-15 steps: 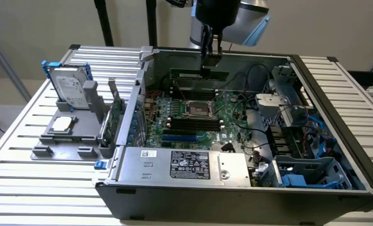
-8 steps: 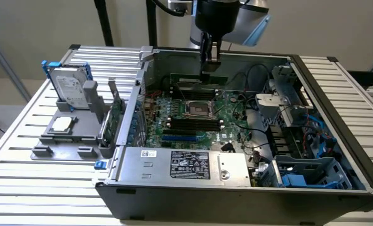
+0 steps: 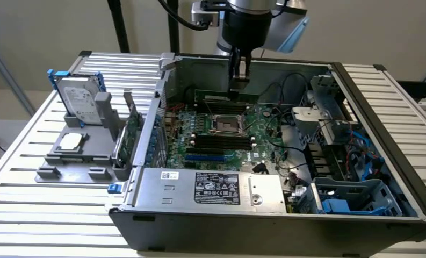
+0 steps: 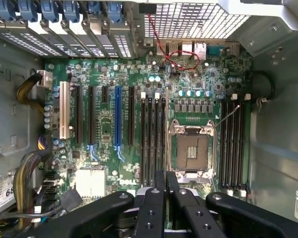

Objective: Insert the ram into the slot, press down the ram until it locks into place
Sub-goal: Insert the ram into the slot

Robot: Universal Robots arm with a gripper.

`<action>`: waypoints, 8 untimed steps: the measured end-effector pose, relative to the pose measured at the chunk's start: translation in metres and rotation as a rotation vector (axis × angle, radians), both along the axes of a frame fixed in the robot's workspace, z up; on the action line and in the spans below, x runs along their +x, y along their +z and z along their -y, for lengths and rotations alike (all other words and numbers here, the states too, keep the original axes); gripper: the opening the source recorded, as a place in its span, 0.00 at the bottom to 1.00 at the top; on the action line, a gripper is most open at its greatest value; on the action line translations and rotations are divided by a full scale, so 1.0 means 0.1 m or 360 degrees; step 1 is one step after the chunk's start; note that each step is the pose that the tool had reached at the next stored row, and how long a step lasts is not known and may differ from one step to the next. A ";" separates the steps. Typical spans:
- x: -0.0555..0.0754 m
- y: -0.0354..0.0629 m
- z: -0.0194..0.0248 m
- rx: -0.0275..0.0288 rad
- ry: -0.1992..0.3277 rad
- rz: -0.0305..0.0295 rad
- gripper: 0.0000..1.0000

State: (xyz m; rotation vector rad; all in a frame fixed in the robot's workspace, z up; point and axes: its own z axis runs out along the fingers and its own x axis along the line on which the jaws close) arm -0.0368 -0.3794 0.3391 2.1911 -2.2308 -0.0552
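Note:
My gripper point(image 3: 238, 87) reaches down into the open computer case, with its fingers pressed close together. Just beneath the fingertips a thin green ram stick point(image 3: 223, 97) lies level and lengthwise, seemingly pinched by its top edge and hanging above the motherboard. In the wrist view the gripper point(image 4: 165, 179) shows its two black fingers point(image 4: 155, 208) side by side, with the ram showing edge-on as a thin line running ahead from between them. A bank of empty black memory slots point(image 4: 153, 134) point(image 3: 216, 142) runs just ahead of the fingertips, beside the CPU socket. A second bank of slots point(image 4: 233, 144) lies on the socket's other side.
The square silver CPU socket point(image 4: 192, 148) point(image 3: 225, 124) sits between the slot banks, and a blue slot point(image 4: 117, 119) runs further over. Case walls point(image 3: 327, 67) surround the board, with cables point(image 4: 27, 94) and drive cages point(image 3: 327, 123). On the exterior view's left a grey fixture point(image 3: 62, 161) holds a hard drive point(image 3: 80, 102) and an upright green card point(image 3: 131, 134).

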 end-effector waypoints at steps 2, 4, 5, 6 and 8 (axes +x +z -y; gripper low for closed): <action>0.00 -0.036 0.004 -0.00001 -0.0007 0.00001 0.13; 0.00 -0.073 0.007 -0.00001 -0.0009 0.00001 0.13; 0.00 -0.091 0.009 -0.00004 -0.0009 0.00000 0.13; 0.00 -0.109 0.010 -0.00001 -0.0010 0.00000 0.13; 0.00 -0.146 0.012 0.00000 -0.0011 0.00001 0.13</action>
